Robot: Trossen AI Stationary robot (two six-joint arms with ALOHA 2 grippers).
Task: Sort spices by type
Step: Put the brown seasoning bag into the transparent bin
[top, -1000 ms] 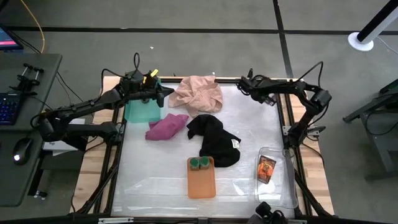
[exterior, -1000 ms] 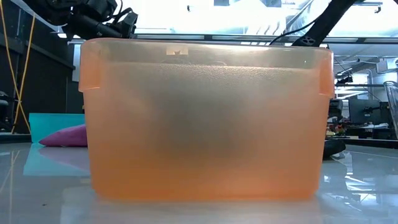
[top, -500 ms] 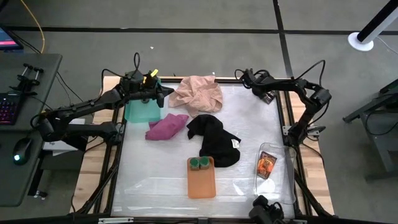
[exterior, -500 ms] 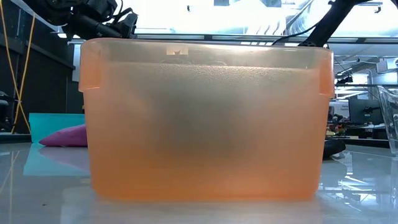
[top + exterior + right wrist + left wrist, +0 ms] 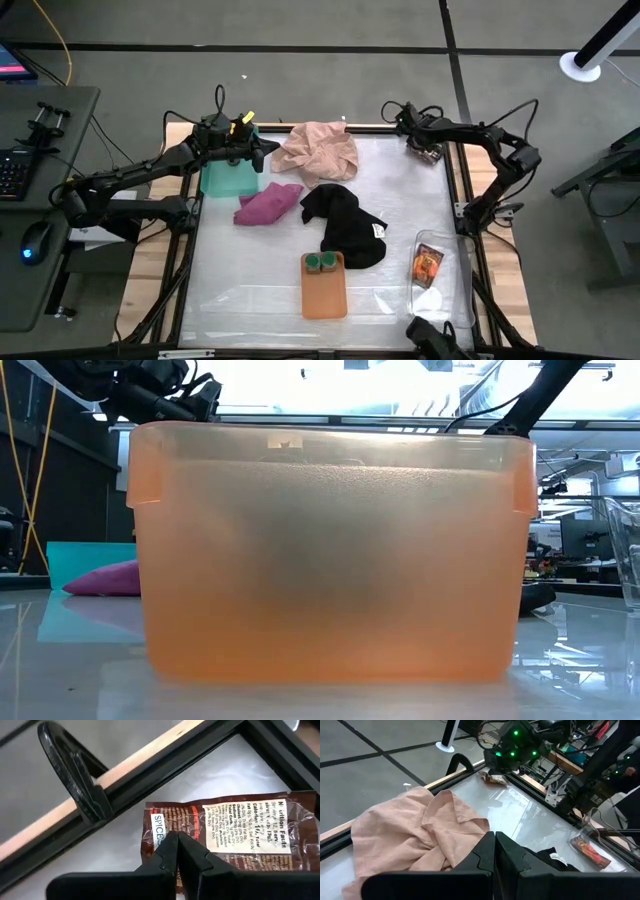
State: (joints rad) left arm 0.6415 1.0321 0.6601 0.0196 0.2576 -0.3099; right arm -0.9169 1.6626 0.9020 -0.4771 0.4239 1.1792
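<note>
At the bench's far right corner, the right hand (image 5: 418, 135) hangs directly over a brown spice packet (image 5: 235, 832), its two fingers pressed together with nothing between them, the tips seeming to meet over the packet's face, near one end. The packet lies flat on the bench (image 5: 260, 290) close beside the black frame rail, label up, its long axis running crosswise to the hand's line of approach rather than along it. Any grasp would likely have to come across the short width. The right arm is plainly the nearer one. The left hand (image 5: 262, 152) waits at the far left, beside the green tray (image 5: 225, 180) and facing the pink cloth (image 5: 415, 827), its fingers likewise closed on nothing. The packet's probable destination, the clear tray (image 5: 440, 275) already holding an orange packet (image 5: 429, 266), sits well apart toward the bench's near right edge. Two green-lidded jars (image 5: 321, 262) stand in the orange tray (image 5: 324, 292) at the near centre.
</note>
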